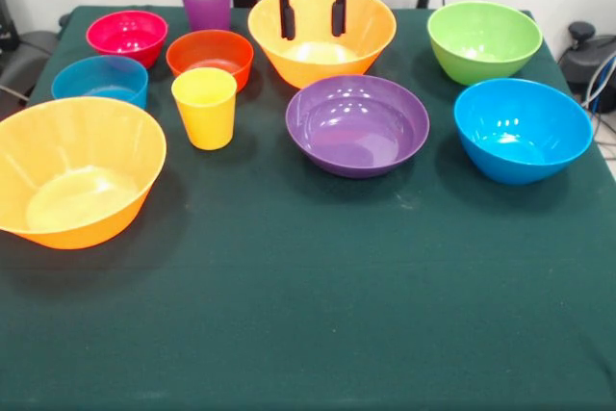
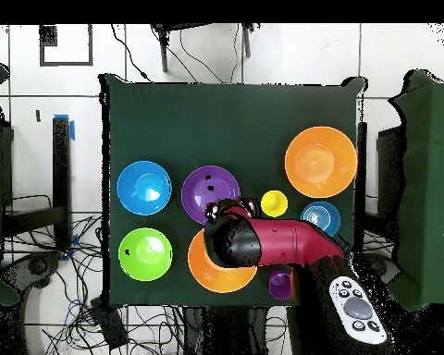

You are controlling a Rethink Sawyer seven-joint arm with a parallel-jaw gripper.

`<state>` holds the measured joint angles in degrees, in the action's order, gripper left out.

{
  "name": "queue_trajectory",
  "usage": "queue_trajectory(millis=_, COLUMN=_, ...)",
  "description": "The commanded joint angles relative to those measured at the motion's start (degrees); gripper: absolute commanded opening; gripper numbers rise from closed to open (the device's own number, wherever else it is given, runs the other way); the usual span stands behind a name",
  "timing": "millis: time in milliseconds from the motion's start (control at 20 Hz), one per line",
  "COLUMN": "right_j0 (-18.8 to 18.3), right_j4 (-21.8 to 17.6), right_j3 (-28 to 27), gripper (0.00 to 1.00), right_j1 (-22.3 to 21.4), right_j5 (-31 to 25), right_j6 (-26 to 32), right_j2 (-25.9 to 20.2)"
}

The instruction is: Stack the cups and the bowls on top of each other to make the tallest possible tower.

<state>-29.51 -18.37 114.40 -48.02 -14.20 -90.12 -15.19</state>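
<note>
- Your arm (image 2: 281,242) reaches down at the table's far side, over the far orange bowl (image 1: 321,34).
- Your gripper (image 1: 313,12) hangs with fingers spread apart, holding nothing.

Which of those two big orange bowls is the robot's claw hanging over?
The far orange bowl, beside the purple cup. The gripper hangs open above it. The other orange bowl sits at the table's left edge, away from the arm.
</note>
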Motion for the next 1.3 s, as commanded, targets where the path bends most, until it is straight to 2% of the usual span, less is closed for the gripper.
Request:
queue_trajectory(millis=50, right_j0=4.7, right_j4=-0.1, right_j3=-4.4, gripper=1.00, right_j1=1.0, right_j5=-13.6, right_j6=-6.0, right_j2=5.5)
queue_trajectory(millis=200, right_j0=4.8, right_j4=1.8, right_j3=-4.3, gripper=1.00, right_j1=1.9, right_j5=-10.7, right_j6=-10.3, right_j2=8.2)
queue_trajectory(millis=500, right_j0=4.3, right_j4=3.7, right_j3=-6.7, gripper=1.00, right_j1=5.5, right_j5=-7.0, right_j6=-12.8, right_j2=10.9)
queue_trajectory(millis=800, right_j0=3.7, right_j4=6.7, right_j3=-8.4, gripper=1.00, right_j1=8.4, right_j5=-2.6, right_j6=-15.1, right_j2=11.4)
queue_trajectory(millis=1300, right_j0=1.7, right_j4=8.1, right_j3=-12.6, gripper=1.00, right_j1=13.5, right_j5=0.3, right_j6=-15.4, right_j2=9.8)
